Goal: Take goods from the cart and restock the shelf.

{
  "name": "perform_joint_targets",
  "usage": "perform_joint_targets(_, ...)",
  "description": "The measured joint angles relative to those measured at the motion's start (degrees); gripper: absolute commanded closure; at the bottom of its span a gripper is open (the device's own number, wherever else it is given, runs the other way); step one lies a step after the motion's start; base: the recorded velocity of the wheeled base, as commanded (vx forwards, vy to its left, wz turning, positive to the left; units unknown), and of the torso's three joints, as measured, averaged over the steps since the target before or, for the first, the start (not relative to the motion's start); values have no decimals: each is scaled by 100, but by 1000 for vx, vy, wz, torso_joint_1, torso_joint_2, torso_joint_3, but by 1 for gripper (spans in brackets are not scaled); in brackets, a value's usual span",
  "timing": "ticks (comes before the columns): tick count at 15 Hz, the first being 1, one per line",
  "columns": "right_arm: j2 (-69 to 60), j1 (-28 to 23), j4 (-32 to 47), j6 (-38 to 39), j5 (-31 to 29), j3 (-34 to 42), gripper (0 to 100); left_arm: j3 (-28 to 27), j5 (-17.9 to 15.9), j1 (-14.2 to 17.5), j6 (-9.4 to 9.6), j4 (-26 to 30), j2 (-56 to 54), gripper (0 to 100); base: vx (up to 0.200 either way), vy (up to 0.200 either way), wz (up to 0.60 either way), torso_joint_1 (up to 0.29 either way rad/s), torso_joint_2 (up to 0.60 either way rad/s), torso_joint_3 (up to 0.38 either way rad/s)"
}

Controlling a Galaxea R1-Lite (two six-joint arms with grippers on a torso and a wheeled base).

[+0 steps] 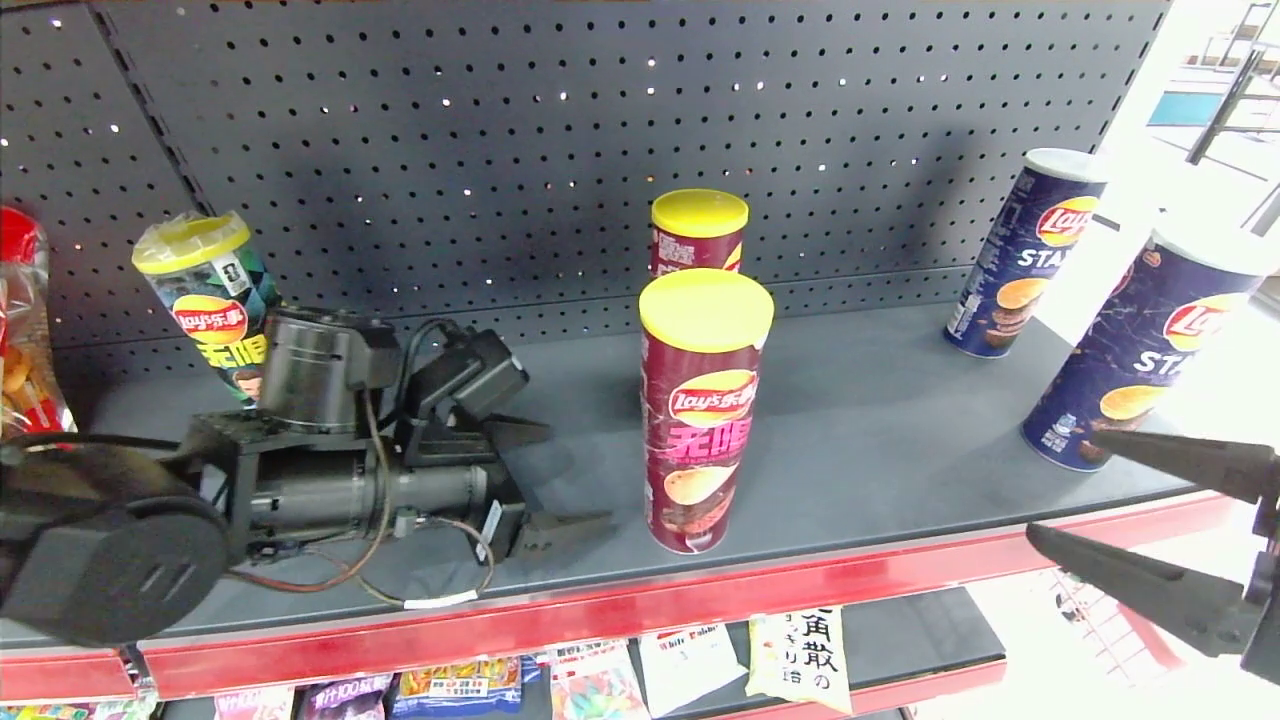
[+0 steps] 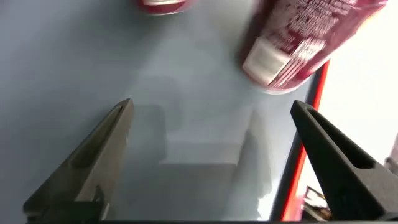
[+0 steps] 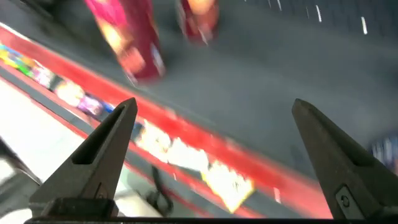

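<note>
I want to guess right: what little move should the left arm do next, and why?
Probably draw the left end effector back off the shelf: it sits open and empty, and the front red can stands upright beside it, not touching.

A: Any print on the goods?
B: Logo and large characters on the front maroon can (image 1: pixel 700 420). Logo on the green-patterned can (image 1: pixel 205 300). Logo and white lettering on the rear blue can (image 1: pixel 1025 255) and the front blue can (image 1: pixel 1140 350).
A: Lower down?
B: Black characters on a pale packet (image 1: pixel 800 655).

Wide bare shelf (image 1: pixel 870 420) between front maroon can (image 1: pixel 700 410) and two blue cans (image 1: pixel 1030 250), left tool (image 1: pixel 578 476) close beside the former.
</note>
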Motion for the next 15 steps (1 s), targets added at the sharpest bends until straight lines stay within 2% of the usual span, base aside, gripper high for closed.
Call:
perform_joint_targets(2,-251,-30,-2,-9,-529,402,0,414,711,166,-165,22,-719,0,0,0,0,0,0,0)
perform_joint_targets(4,-556,-179,-20,-5,-1401,700,0,833,1631,322,-360,129,-1576,0,0,0,0,0,0,0)
perform_joint_targets(6,-827,-336,-32,82,-1581,887,0,1254,2293,411,-644,462,-2494,0,0,0,0,0,0,0)
perform_joint_targets(9,-1146,-585,-5,116,-1702,1029,0,1698,3294,584,-986,1339,-3690,0,0,0,0,0,0,0)
perform_joint_targets(12,-1262,-833,-5,115,-1704,1211,0,1809,3433,798,-824,1527,-4389,0,0,0,0,0,0,0)
perform_joint_targets(15,-1318,-868,-11,101,-1704,1314,0,1831,3435,840,-817,1525,-4702,0,-200,0,0,6,2,-1)
